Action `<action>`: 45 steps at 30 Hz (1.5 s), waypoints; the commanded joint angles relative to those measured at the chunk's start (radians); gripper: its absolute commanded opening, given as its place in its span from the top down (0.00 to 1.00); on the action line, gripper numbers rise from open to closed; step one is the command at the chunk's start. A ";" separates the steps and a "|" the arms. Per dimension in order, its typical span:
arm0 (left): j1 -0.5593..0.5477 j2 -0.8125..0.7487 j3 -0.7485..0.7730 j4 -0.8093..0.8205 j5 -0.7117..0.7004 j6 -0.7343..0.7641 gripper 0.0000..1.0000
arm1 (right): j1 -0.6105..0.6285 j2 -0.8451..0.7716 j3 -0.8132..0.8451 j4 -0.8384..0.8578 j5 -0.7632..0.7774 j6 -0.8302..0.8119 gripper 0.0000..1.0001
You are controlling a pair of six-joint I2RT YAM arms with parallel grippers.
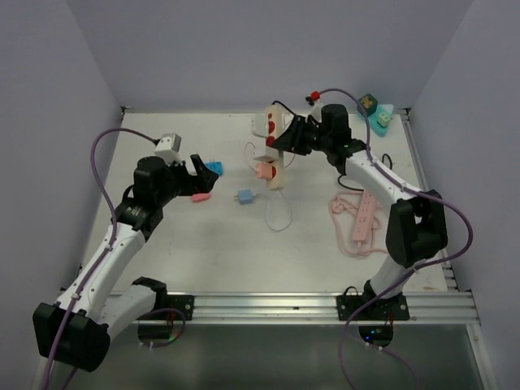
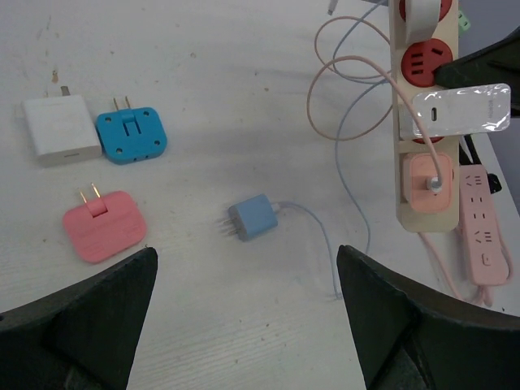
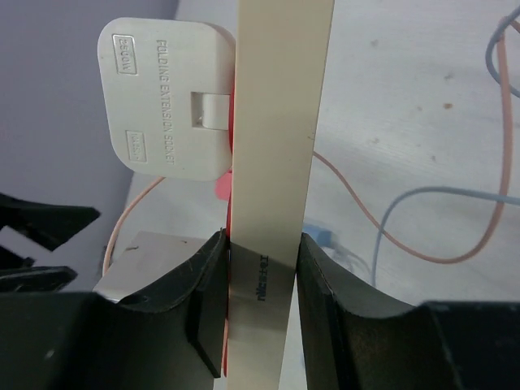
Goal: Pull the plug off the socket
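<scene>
1. Nearest, on the right side, a pink strip (image 1: 366, 215) lies flat on the tabletop (image 1: 203, 244), with its pink cord coiled around it.
2. Near the middle, a blue charger (image 2: 253, 219) lies loose. Its prongs point away from the beige strip and a thin grey cable trails from its other end.
3. To its left, a pink adapter (image 2: 104, 226) lies flat with its two prongs showing.
4. The left hand (image 2: 246, 272) hovers over this patch, released, with its fingers spread wide and nothing between them.
5. Just past it, a blue adapter (image 2: 132, 135) and a white charger (image 2: 61, 128) lie side by side, very close together.
6. The beige strip (image 3: 280, 122) runs away from the arms at mid-table. It is lifted off the tabletop.
7. A pink plug (image 2: 426, 183) sits in the strip's near end, and its pink cord loops off to the left.
8. A white adapter (image 2: 459, 114) sits in the next place along and sticks out sideways.
9. Beyond the adapter is a bare red socket (image 2: 422, 61).
10. The right hand (image 3: 262, 252) is clenched on the beige strip, with a finger pressed against each side.
11. At the far end, a white plug (image 3: 162, 97) lettered "folding extension socket" is seated in the strip's red face.
12. In the far right corner lie some teal things (image 1: 378, 110), too small to identify.
</scene>
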 commanded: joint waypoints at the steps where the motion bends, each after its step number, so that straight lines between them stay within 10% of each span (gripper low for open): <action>1: 0.001 0.005 0.058 -0.022 0.053 -0.034 0.05 | 0.012 -0.073 0.145 0.236 -0.241 0.093 1.00; 9: 0.001 0.024 0.070 -0.015 0.096 -0.046 0.05 | 0.017 -0.144 0.102 -0.171 0.140 -0.162 1.00; 23: -0.055 0.136 0.056 0.069 0.187 -0.106 0.06 | 0.027 -0.293 -0.379 -0.065 0.171 -0.113 1.00; 45: -0.365 0.442 0.202 0.209 0.130 -0.316 0.09 | 0.061 -0.349 -0.468 0.177 0.073 -0.047 1.00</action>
